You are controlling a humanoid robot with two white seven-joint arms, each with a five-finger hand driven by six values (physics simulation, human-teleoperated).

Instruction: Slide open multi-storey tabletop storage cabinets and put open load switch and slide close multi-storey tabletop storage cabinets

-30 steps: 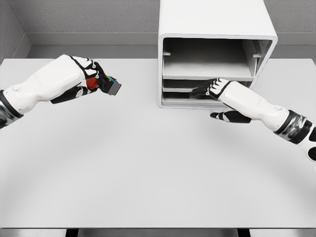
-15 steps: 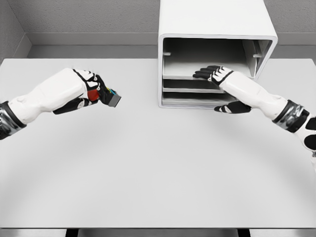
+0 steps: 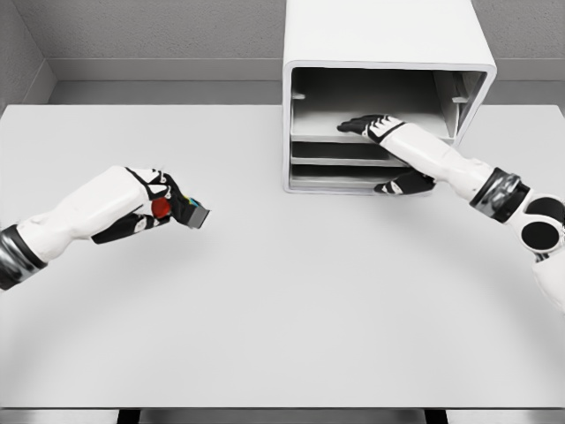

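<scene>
1. At left above the table (image 3: pixel 282 309), the left hand (image 3: pixel 146 205) is clenched around the load switch (image 3: pixel 190 213).
2. Right hand (image 3: pixel 375 129), fingers extended and holding nothing, rests on the cabinet's (image 3: pixel 386 53) top drawer (image 3: pixel 371 130).

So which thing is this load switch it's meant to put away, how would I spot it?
Start at the big white cabinet at the back of the table, then look far left to the left hand, low over the tabletop. The load switch is the small dark block in its fingers, the only coloured thing here, with a red knob and bright bits.
</scene>
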